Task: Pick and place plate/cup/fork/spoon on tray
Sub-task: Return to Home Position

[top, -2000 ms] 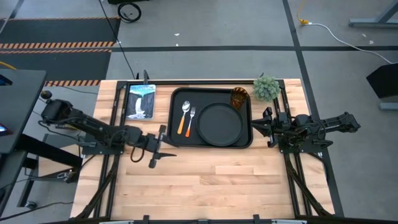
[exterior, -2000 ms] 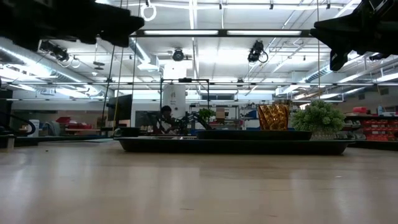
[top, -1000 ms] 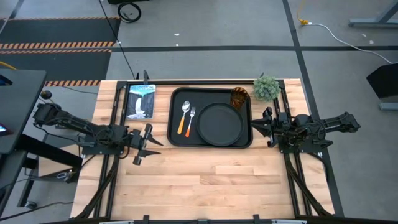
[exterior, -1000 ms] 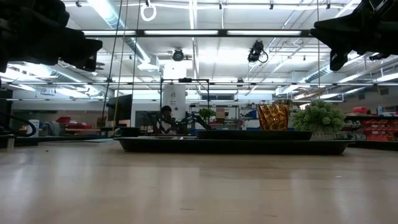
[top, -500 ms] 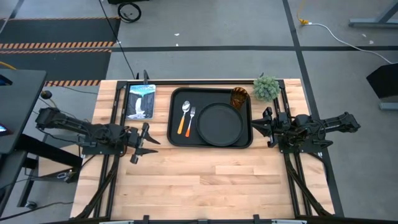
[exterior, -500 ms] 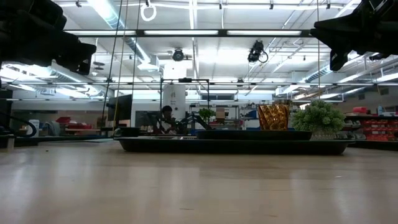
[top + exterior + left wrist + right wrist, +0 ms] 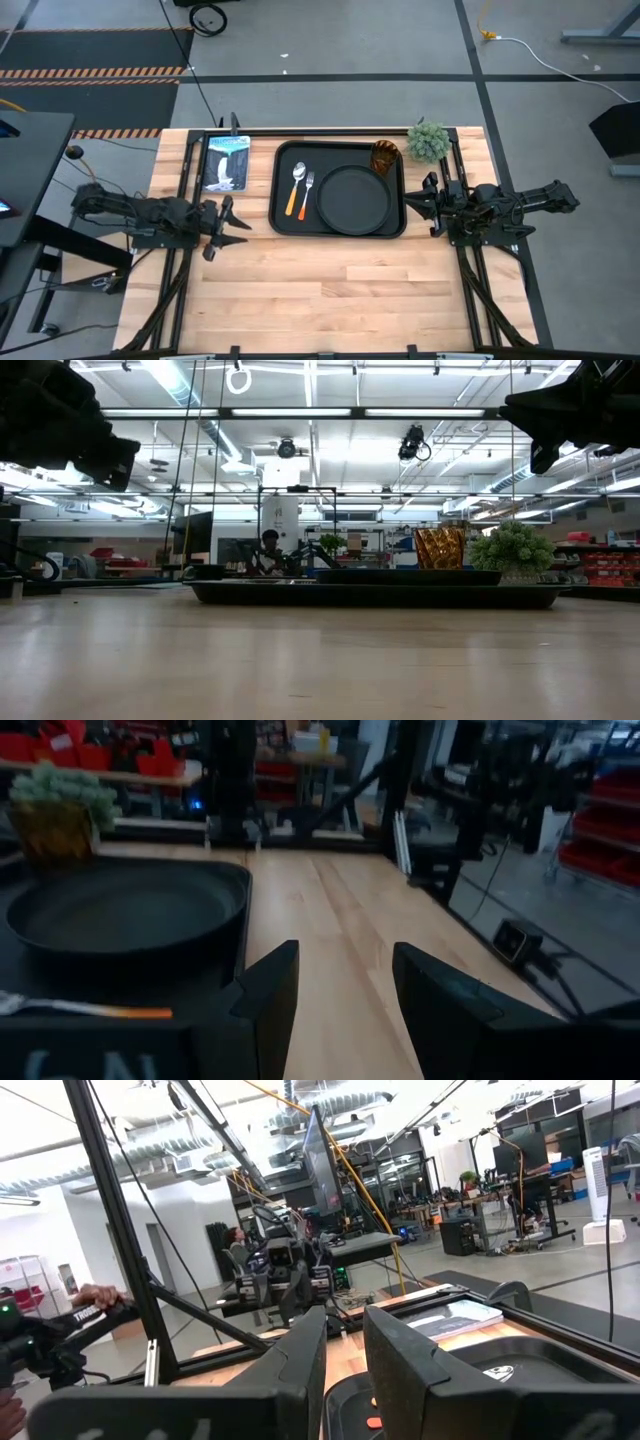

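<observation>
The black tray (image 7: 283, 190) lies at the table's far middle. On it rest the round black plate (image 7: 353, 198), the amber cup (image 7: 384, 157) upright at its far right corner, the spoon (image 7: 297, 185) and the fork (image 7: 307, 194) side by side at its left. My left gripper (image 7: 238, 230) is open and empty above the wood, left of the tray; its wrist view shows its fingers (image 7: 270, 995) apart, with the plate (image 7: 120, 905) beyond. My right gripper (image 7: 410, 203) is narrowly open and empty, just right of the tray.
A picture card (image 7: 226, 162) lies left of the tray at the far edge. A small green plant (image 7: 428, 141) stands by the tray's far right corner. The near half of the table is bare wood (image 7: 340, 290). A person (image 7: 268, 545) sits in the room beyond.
My left gripper has drawn back toward the table's left edge, away from the tray, staying open and empty. The things on the tray have not moved.
</observation>
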Controlling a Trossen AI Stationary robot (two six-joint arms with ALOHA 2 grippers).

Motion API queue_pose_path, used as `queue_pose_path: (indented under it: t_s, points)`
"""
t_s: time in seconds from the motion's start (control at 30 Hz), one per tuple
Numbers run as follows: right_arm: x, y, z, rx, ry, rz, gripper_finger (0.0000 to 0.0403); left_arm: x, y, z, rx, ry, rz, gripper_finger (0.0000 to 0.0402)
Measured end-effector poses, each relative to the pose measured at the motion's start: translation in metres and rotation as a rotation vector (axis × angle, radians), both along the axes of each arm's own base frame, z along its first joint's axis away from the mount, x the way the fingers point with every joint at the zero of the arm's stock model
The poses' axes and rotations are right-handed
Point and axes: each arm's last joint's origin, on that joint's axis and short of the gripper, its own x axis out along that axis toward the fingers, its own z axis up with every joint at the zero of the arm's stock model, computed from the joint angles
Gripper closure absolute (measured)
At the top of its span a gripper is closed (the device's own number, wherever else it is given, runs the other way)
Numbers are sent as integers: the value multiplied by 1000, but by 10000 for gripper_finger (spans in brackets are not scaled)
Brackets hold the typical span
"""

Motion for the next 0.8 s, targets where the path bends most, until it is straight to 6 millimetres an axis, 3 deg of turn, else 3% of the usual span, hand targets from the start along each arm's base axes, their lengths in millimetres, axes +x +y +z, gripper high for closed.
queue_pose_path:
  t_s: [0.8]
  points:
    - [0, 0, 0, 0, 0, 0, 325, -1, 5, 8, -10, -91, 48, 230]
